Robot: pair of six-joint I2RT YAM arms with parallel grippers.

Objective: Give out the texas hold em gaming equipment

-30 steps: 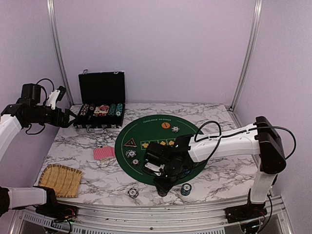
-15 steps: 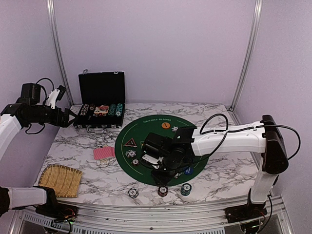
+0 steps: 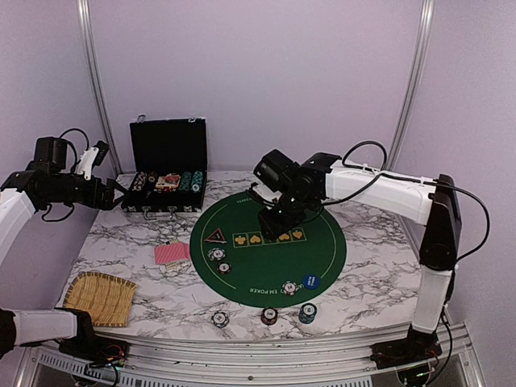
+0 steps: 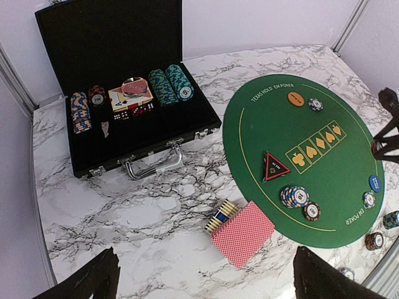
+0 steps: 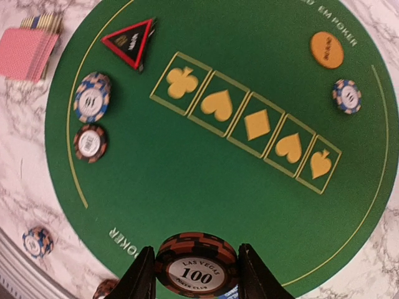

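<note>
Item: poker chip (image 5: 196, 249), striped, face reads "LAS VEGAS 100 POKER CLUB". I have it clamped in my right pincer (image 5: 196, 277), above the green felt (image 5: 187, 180) marked "TEXAS HOLD'EM POKER", toward the desk's (image 3: 379, 282) far edge. Left pincer (image 4: 206, 283): wide open, empty.

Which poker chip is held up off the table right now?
The orange-and-black chip marked 100, clamped in the right gripper above the green felt. All others lie on the felt, the marble or in the case.
</note>
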